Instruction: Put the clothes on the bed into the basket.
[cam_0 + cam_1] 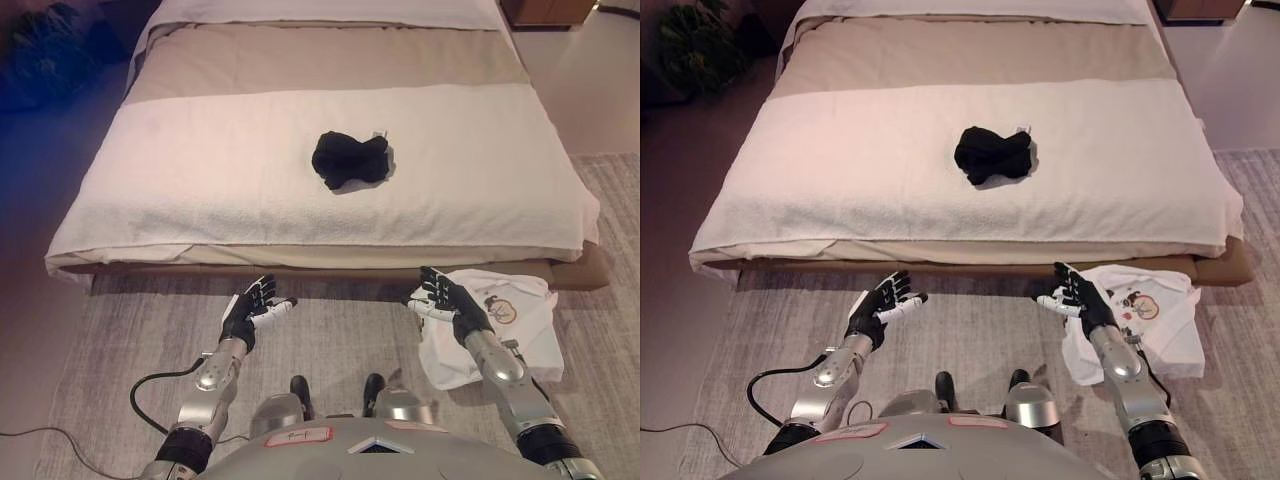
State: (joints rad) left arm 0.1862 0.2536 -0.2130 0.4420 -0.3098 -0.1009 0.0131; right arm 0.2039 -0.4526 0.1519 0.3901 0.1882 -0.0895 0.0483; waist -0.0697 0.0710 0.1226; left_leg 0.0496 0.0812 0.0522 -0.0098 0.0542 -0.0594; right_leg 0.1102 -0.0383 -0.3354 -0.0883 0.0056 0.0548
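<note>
While both of my hands hover low in front of the bed [200,215], nothing is held in either. My left hand [250,312] is just short of the bed's foot edge, to the left of its middle, fingers spread and relaxed with nothing between them. My right hand [445,300] is at the same edge toward the right, fingers likewise apart and empty.

One piece of clothing is on the bed — a black bundled garment [350,160], crumpled in a heap on the white blanket near the middle, slightly right of centre and well beyond both hands. I see nothing else lying on the bed.

Off the bed's foot at the right corner, a white cloth with a printed picture shows over the rug [340,330], just beside and partly under my right forearm.

Whether there is a container with it I can't tell. I can't make out a basket in either view, so I cannot tell where it stands.

As I judge it, the task is far from done — the black garment is untouched on the bed, and both a grasp and a carry to a basket I have not made out remain ahead.
</note>
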